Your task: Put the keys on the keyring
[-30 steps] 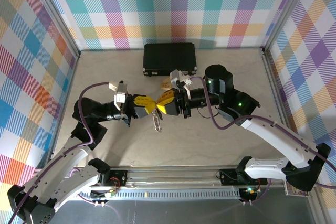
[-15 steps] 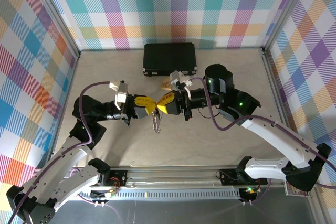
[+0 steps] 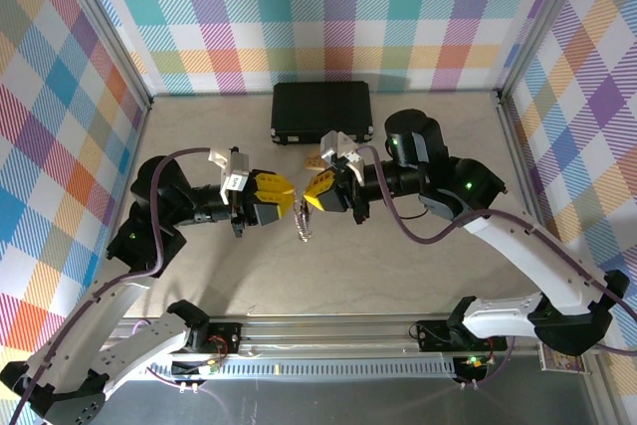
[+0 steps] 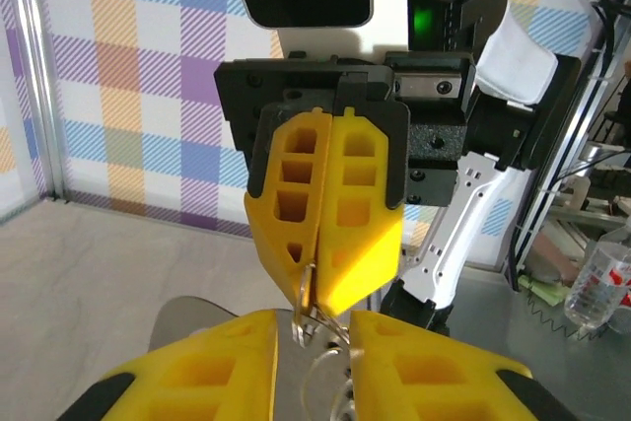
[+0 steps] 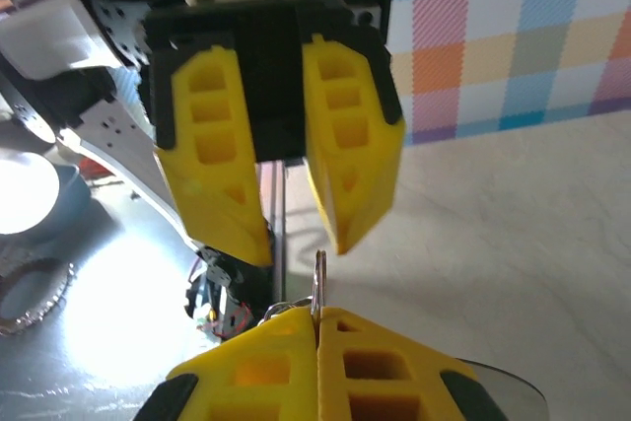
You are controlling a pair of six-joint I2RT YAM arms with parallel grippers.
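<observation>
The silver keyring [image 3: 302,227] hangs in the air over the middle of the table. My right gripper [image 3: 310,196] is shut on its top edge, and the thin metal rim [image 5: 318,278] sticks up from between the closed yellow fingers [image 5: 375,362]. My left gripper [image 3: 288,200] faces it from the left, open. In the left wrist view the ring [image 4: 307,295] and its wire loops sit in the gap between the spread left fingers [image 4: 217,362], apart from both. The small black key is hidden.
A black rectangular case [image 3: 321,111] lies at the back of the table. A small tan piece [image 3: 317,160] rests just in front of it, behind the right gripper. Checked walls close in the back and both sides.
The left gripper has let go of the ring and opened. The right gripper has closed on the ring, and both grippers have stayed at about the same height.
</observation>
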